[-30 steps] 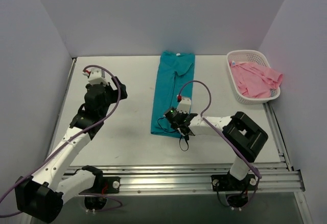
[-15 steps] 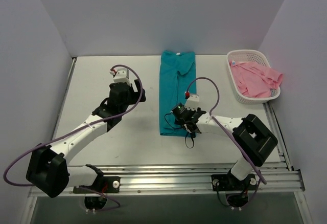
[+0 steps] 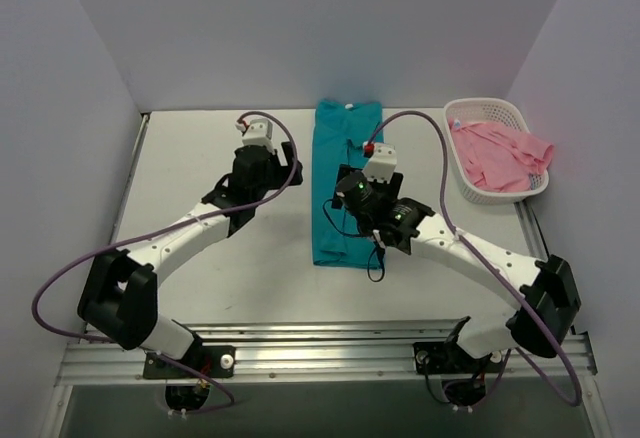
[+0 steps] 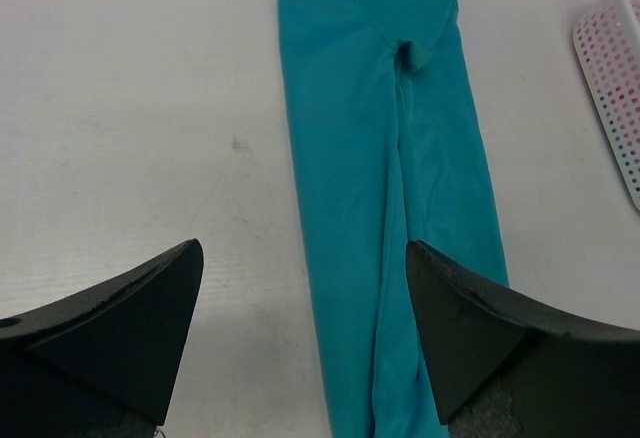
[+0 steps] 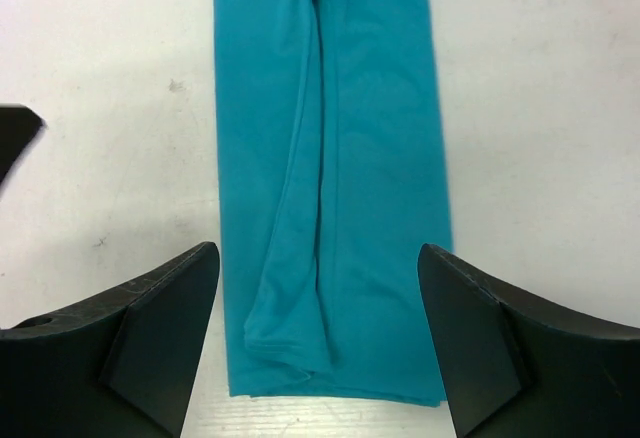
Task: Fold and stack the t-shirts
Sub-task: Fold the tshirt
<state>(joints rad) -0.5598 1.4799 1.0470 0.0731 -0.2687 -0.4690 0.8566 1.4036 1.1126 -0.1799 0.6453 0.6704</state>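
The teal t-shirt lies on the table as a long narrow strip, folded lengthwise, its neck end at the far side. Its near hem shows layered folds. The pink t-shirt sits crumpled in the white basket at the far right. My right gripper hovers over the near half of the teal strip, open, with nothing between its fingers. My left gripper stands just left of the strip, open and empty; in its wrist view the strip runs ahead between its fingertips.
The white lattice basket's wall shows at the right edge of the left wrist view. A dark cable hangs from the right arm near the strip's near end. Walls close the table at the back and both sides.
My right gripper has gone from shut to open and has risen over the teal shirt's near end. My left arm has swung right and farther out, up to the strip's left side.
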